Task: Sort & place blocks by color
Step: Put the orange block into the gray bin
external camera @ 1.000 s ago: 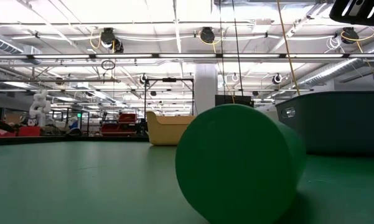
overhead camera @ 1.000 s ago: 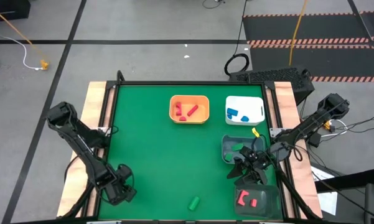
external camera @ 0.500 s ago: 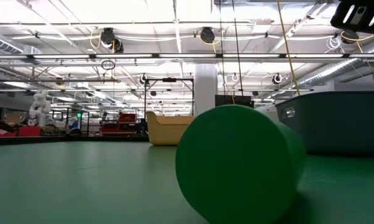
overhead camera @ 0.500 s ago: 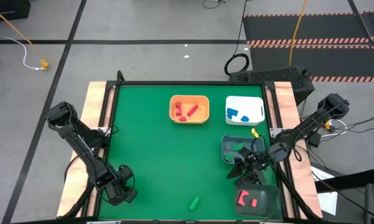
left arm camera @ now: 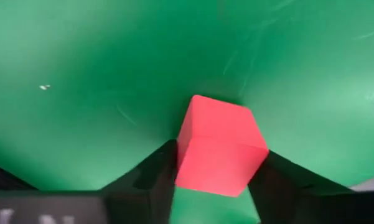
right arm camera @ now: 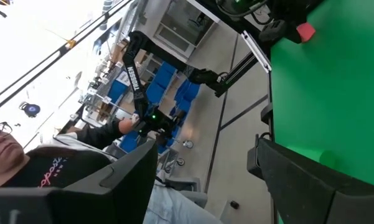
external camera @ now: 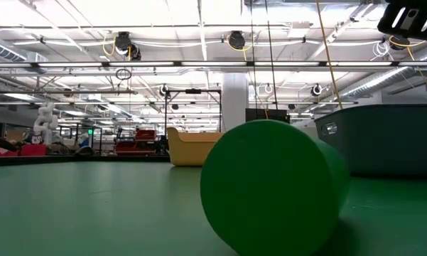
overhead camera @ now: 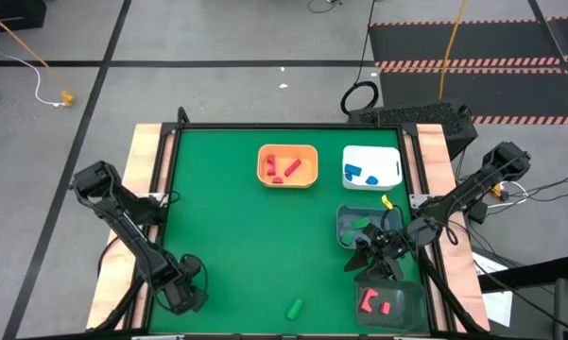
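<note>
My left gripper [overhead camera: 181,286] is near the table's near-left corner, shut on a red cube [left arm camera: 219,149]; the high view hides the cube under the gripper. The cube [right arm camera: 305,31] also shows far off in the right wrist view. My right gripper [overhead camera: 383,250] hovers open between the two grey bins, touching nothing. A green cylinder [overhead camera: 294,307] lies on its side near the near edge and fills the low view [external camera: 273,188]. Red blocks [overhead camera: 285,168] lie in the orange bin, blue ones [overhead camera: 364,174] in the white bin. My left gripper pinches the red cube between its two fingers [left arm camera: 155,180], one on each of two opposite side faces [left arm camera: 187,155]. The fingers point down at the table. Whether the cube's underside rests on the green surface, I cannot tell.
The orange bin [overhead camera: 287,151] and white bin [overhead camera: 371,151] stand at the far side. A grey bin [overhead camera: 345,222] with two green blocks and a grey bin [overhead camera: 406,295] with red blocks stand along the right edge. Bare green surface lies in the middle.
</note>
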